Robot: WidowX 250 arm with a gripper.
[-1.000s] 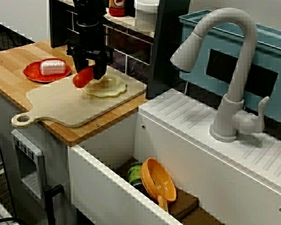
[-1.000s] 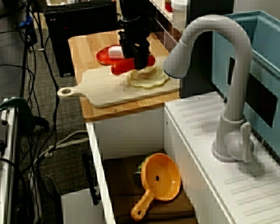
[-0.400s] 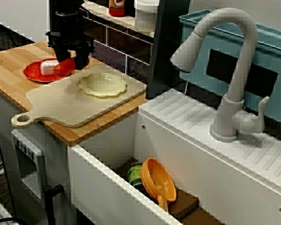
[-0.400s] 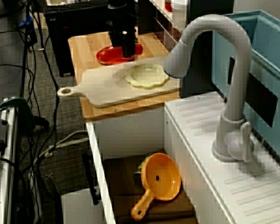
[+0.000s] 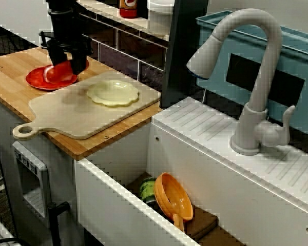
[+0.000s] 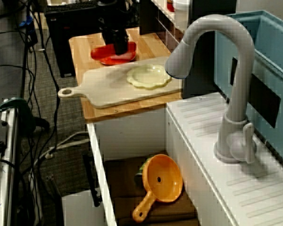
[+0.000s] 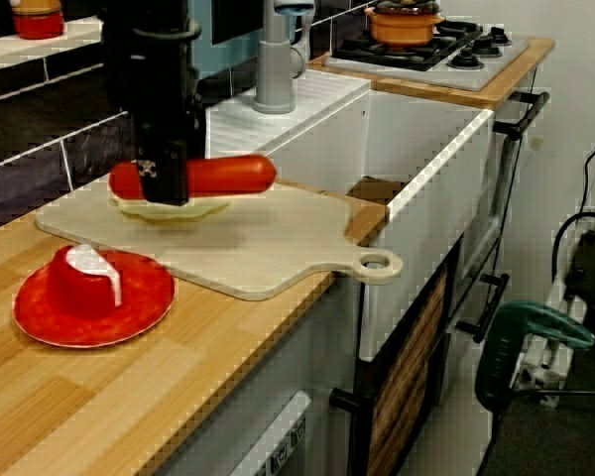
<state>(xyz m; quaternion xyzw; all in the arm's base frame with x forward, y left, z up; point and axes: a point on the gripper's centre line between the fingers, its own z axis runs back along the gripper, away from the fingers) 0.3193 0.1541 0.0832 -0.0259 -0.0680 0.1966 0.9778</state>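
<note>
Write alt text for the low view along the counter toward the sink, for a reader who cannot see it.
A black gripper clamps a red sausage level above a wooden counter. Behind it a pale dish sits on a cutting board; nearer the camera, a red plate carries a red and white item.

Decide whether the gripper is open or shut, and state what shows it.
Partly open. In the view from the side, the gripper clamps the red sausage, which sticks out level on both sides of it.
</note>
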